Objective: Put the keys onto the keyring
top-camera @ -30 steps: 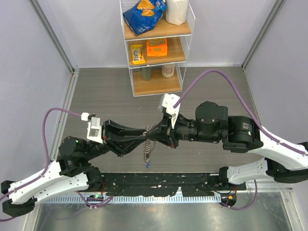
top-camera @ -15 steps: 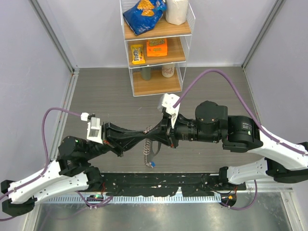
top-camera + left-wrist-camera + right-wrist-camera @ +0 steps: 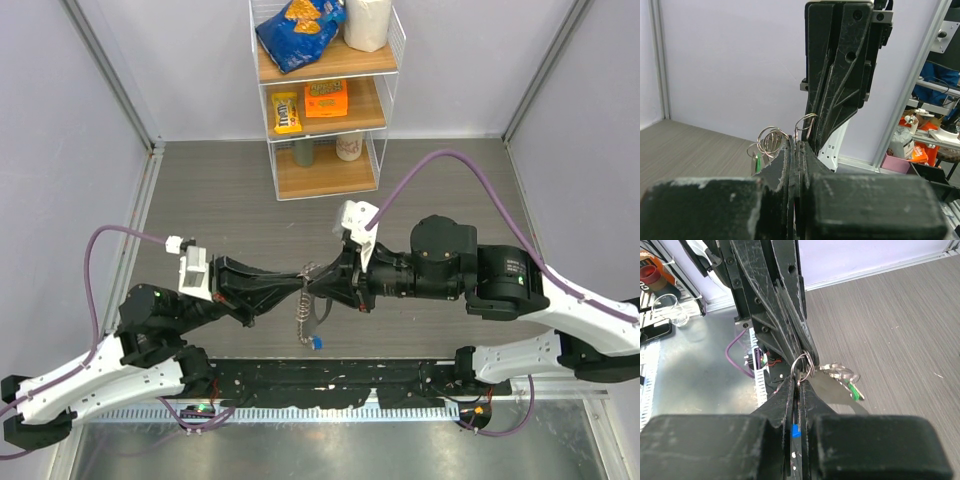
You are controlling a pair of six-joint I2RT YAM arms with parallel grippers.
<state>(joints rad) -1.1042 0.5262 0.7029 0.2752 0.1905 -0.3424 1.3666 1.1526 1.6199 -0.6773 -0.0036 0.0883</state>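
The left gripper [image 3: 299, 284] is clenching its fingers on the keyring [image 3: 311, 271] at the centre of the top view. It is meeting the right gripper [image 3: 321, 283] tip to tip, and that gripper is also pinching the wire loops tight. The keyring is trailing downward in the frame from that meeting point, with a blue key [image 3: 314, 343] dangling at its lower end. The blue key is hanging just short of the black rail [image 3: 330, 375] along the table's near edge. In the right wrist view, a green key [image 3: 855, 390] is hanging from loops right of the fingertips, over the grey table [image 3: 200, 200]. Table surface is stretching out to the walls [image 3: 60, 150] at both sides. A shelf unit [image 3: 325, 100] is standing at upper centre, well apart from the grippers.
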